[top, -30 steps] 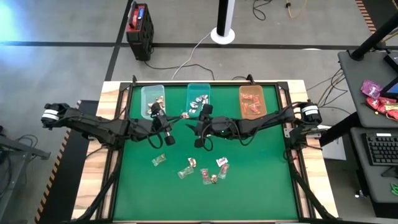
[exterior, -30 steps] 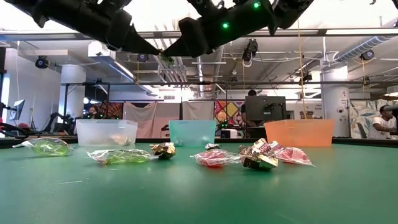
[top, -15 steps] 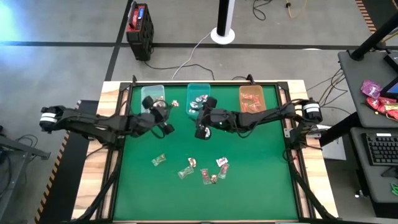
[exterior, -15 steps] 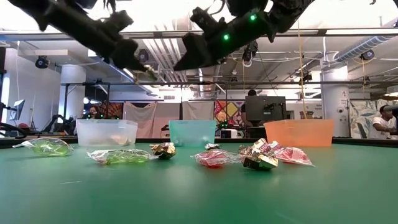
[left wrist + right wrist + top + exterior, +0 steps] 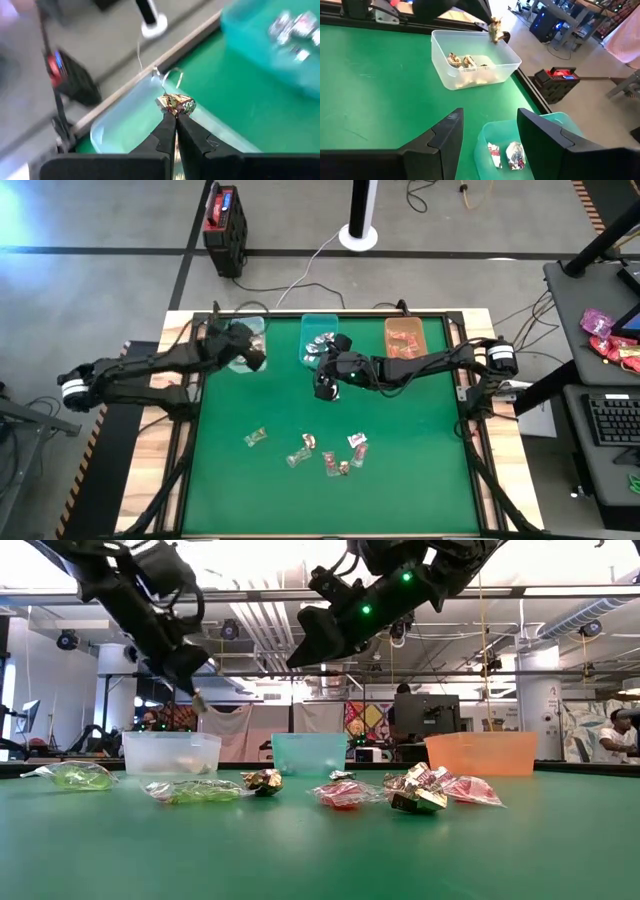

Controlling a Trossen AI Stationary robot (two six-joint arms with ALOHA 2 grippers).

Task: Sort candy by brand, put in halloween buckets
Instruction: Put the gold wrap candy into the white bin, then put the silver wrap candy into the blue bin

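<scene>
In the upper left of the counter point(image 5: 420, 470), the left hand point(image 5: 173, 111) pinches a gold candy point(image 5: 177, 103) over the clear bin point(image 5: 245, 340), the right hand point(image 5: 487, 127) gapes empty, and several candies point(image 5: 325, 455) remain unsorted.

Along the far edge of the surface point(image 5: 420, 480), three bins are lined up: the clear bin point(image 5: 246, 340), the teal bin point(image 5: 319, 337) and the orange bin point(image 5: 404, 343), with narrow green gaps between them. The space above the clear bin is occupied by the left end effector point(image 5: 255, 362), pinched on a gold candy point(image 5: 176, 103). The right end effector point(image 5: 322, 390), fingers spread, is held just before the teal bin. Loose candies point(image 5: 325, 456) are scattered mid-surface; wide bare green is left to either side and toward the near edge.
</scene>
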